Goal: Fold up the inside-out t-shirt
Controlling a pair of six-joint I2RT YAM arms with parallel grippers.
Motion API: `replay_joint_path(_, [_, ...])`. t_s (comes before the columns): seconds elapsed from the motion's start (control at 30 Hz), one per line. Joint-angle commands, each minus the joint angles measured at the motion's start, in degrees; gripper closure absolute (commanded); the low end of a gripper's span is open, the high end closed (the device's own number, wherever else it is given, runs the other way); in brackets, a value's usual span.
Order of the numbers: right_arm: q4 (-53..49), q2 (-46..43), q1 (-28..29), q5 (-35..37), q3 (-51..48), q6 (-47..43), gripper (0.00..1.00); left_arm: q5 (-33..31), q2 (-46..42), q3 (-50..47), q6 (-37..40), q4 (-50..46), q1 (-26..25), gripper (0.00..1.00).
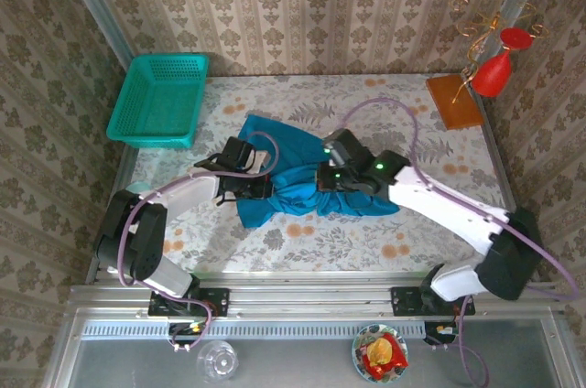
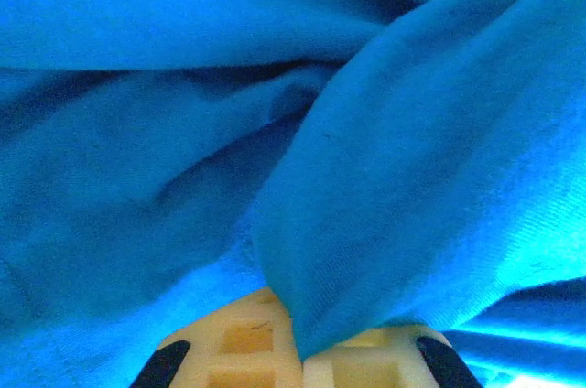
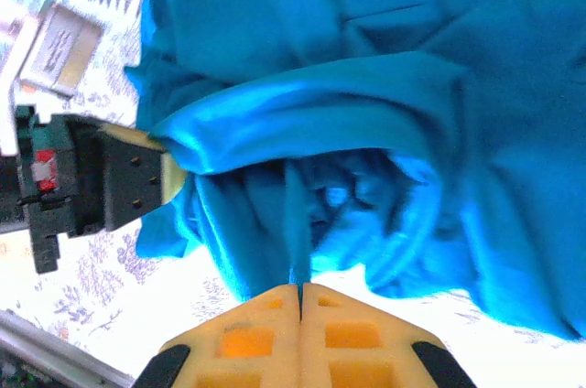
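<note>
The inside-out t-shirt (image 1: 291, 161) is a crumpled blue-teal heap in the middle of the table. My left gripper (image 1: 260, 185) is at the heap's left edge, shut on a fold of the inside-out t-shirt (image 2: 403, 177) that runs down between its cream fingers (image 2: 229, 338). My right gripper (image 1: 322, 176) comes in from the right at the heap's middle, shut on a thin pinch of the inside-out t-shirt (image 3: 348, 86) that rises from between its orange fingers (image 3: 252, 333). The cloth hangs in folds between the two grips, lifted off the table in the right wrist view.
A teal mesh basket (image 1: 159, 100) stands at the back left. A brown board (image 1: 453, 101) and a red vase with wire stand (image 1: 492, 72) sit at the back right. The flowered tablecloth (image 1: 311, 237) lies bare in front of the shirt. The left gripper's body (image 3: 82, 182) shows beside the cloth.
</note>
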Motion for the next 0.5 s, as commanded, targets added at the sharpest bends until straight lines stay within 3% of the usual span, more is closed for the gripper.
replay_joint_path(0.0, [-4.26,-7.78,-4.15,3.14,-3.36,1.84,1.00,-0.91,-2.24,0.75,0.72,-1.83,0.94,1.00])
replay_joint_path(0.13, [-5.99,-15.48,-10.12,5.39,-8.28,2.72,1.00,1.74,-2.93,0.85,1.16,-0.60,1.24,0.94])
replay_joint_path(0.23, [-5.27,-18.28,-14.67,4.13,-12.32,3.22,1.00,3.94,-5.40,0.26,0.30,1.27,1.16,0.72])
replay_joint_path(0.33, [-5.42,-18.30,-17.13,4.40,-14.07,2.14,1.00,0.95,-7.72,0.24,-0.37,-2.53,1.22,0.62])
replay_joint_path(0.47, [-4.85,-17.18,-19.68,4.76,-15.09,0.41,1.00,-5.10,-9.82,-1.46,-1.85,-10.60,0.73,0.60])
